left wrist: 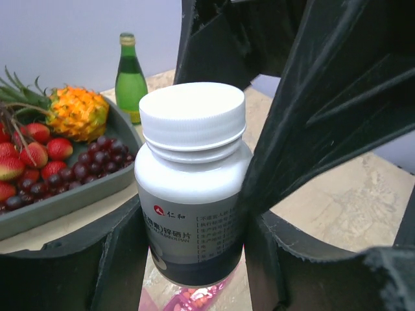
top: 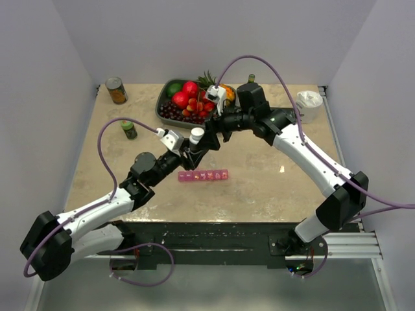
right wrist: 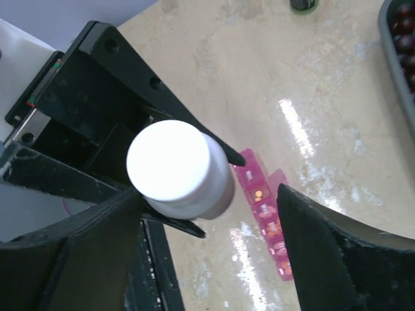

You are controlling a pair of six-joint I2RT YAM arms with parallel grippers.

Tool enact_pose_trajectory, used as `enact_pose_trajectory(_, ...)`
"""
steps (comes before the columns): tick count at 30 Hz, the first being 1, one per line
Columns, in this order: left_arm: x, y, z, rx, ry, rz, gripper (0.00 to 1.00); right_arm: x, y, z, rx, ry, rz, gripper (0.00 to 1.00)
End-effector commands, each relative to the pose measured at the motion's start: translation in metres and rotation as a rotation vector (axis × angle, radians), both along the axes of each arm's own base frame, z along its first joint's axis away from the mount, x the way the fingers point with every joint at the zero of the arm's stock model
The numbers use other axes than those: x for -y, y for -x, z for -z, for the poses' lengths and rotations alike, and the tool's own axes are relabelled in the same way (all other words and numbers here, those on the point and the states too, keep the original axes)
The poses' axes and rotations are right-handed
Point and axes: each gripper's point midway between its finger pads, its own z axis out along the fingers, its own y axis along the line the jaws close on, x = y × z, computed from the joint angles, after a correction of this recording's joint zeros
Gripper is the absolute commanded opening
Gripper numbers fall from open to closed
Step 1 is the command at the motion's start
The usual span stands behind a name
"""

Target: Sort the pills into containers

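Left wrist view: the left pincer point(left wrist: 194, 246) grasps a white-capped pill bottle point(left wrist: 191, 175) upright by its body. The right pincer point(right wrist: 214, 194) stands released around the cap. The pink pill organiser point(top: 203, 175) lies on the counter point(top: 259, 175), beneath the raised bottle.

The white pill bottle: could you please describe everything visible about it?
The bottle is glossy white plastic with a white screw cap closed and a grey label bearing Chinese print. It is upright, clamped at its lower body by the left gripper, lifted over one end of the pink pill organiser. The right gripper sits open around the cap.
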Motion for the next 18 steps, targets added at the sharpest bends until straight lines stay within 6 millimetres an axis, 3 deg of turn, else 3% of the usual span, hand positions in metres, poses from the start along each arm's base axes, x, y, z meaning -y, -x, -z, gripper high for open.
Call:
enact_pose_trajectory(1,0.000,0.012,-0.056,0.117,0.108,0.059,0.00,0.016,0.004,-0.054,0.108,-0.088,-0.069,0.90)
enact_pose_trajectory(3,-0.001,0.018,-0.055,0.115,0.102,0.079,0.00,0.017,0.014,-0.065,0.147,-0.118,-0.139,0.96)
enact_pose_trajectory(7,-0.001,0.028,-0.050,0.107,0.078,0.136,0.00,0.024,0.037,-0.067,0.201,-0.111,-0.263,0.99)
enact_pose_trajectory(9,0.001,0.037,-0.052,0.119,0.068,0.189,0.00,0.031,0.048,-0.073,0.354,-0.093,-0.372,0.99)
enact_pose_trajectory(10,0.005,0.048,-0.051,0.129,0.050,0.267,0.00,0.037,0.057,-0.066,0.350,-0.069,-0.406,0.99)
enact_pose_trajectory(12,0.010,0.061,-0.050,0.138,0.031,0.364,0.00,0.044,0.071,-0.071,0.540,-0.067,-0.549,0.99)
enact_pose_trajectory(13,0.015,0.079,-0.044,0.134,0.000,0.489,0.00,0.053,0.088,-0.060,0.505,-0.046,-0.610,0.99)
enact_pose_trajectory(14,0.018,0.086,-0.042,0.128,-0.010,0.552,0.00,0.054,0.092,-0.062,0.616,-0.050,-0.684,0.99)
enact_pose_trajectory(16,0.022,0.104,-0.033,0.102,-0.049,0.687,0.00,0.055,0.105,-0.055,0.581,-0.036,-0.732,0.99)
enact_pose_trajectory(18,0.024,0.109,-0.033,0.096,-0.067,0.732,0.00,0.051,0.117,-0.049,0.556,-0.037,-0.791,0.99)
